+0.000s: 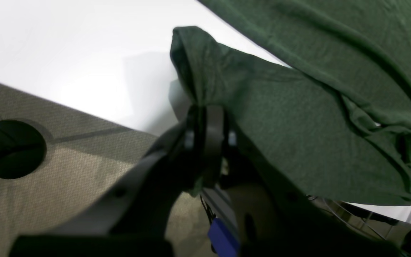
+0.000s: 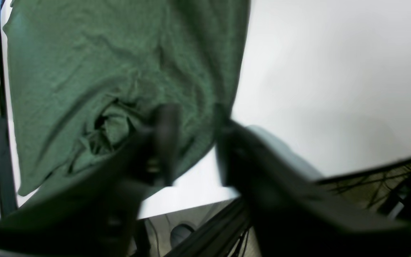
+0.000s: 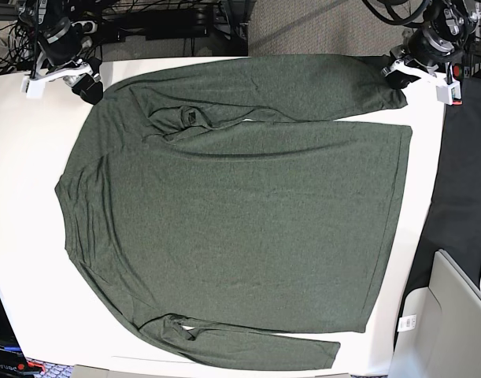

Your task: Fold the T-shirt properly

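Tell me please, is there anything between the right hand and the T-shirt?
No, nothing visible. The right hand stands open right at the edge of the T-shirt, with only bare white table beside it.

I am counting one large dark olive-green knit T-shirt (image 3: 240, 213) with two long sleeves, one white table (image 3: 27, 236), one black cloth (image 3: 460, 197) at right, and my two grippers.
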Motion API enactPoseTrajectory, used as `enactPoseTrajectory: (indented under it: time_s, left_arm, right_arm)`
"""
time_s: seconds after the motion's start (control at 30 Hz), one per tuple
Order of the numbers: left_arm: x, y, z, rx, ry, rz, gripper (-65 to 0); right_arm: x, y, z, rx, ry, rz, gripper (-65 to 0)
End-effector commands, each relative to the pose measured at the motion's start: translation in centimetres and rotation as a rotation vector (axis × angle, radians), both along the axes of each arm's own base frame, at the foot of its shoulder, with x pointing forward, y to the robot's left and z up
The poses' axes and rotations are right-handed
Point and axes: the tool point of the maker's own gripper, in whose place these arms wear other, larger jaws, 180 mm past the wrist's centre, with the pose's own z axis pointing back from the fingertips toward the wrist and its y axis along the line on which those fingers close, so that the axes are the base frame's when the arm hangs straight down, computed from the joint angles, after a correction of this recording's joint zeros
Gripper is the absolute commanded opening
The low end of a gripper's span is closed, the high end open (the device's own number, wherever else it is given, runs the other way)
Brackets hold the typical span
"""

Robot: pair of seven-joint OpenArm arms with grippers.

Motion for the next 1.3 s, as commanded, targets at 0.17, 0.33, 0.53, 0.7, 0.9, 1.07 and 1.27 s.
enactPoseTrajectory:
  time_s: [0.17,0.33,0.53,0.7,0.9,1.07,1.27]
  left_arm:
    - [0.4,0.2,0.7,0.013,-0.026,-0.007,-65.0]
    - [0.4,0.2,0.6,0.013,-0.025,-0.007,-65.0]
    - [0.3,0.3,0.7,0.015,-0.024,-0.004,-65.0]
    - [0.3,0.3,0.7,0.015,-0.024,-0.004,-65.0]
    - [0.3,0.3,0.7,0.014,-0.023,-0.004,-65.0]
    - [0.3,0.3,0.7,0.014,-0.023,-0.004,-65.0]
    - [0.3,0.3,0.7,0.015,-0.023,-0.003,-65.0]
  right_arm:
    - [0.5,0.5,-0.7,0.029,0.019,-0.056,-36.1]
    - [1.2,1.4,-2.8,0.064,0.058,-0.083,-36.0]
    - [2.0,2.4,-4.0,0.112,0.065,-0.097,-36.0]
    - [2.9,3.3,-4.0,0.105,0.055,-0.091,-36.2]
    - [3.2,3.9,-4.1,0.096,0.054,-0.090,-44.0]
    - [3.3,3.4,-4.1,0.066,0.056,-0.093,-59.5]
    - [3.0,3.3,-3.9,0.062,0.056,-0.091,-64.3]
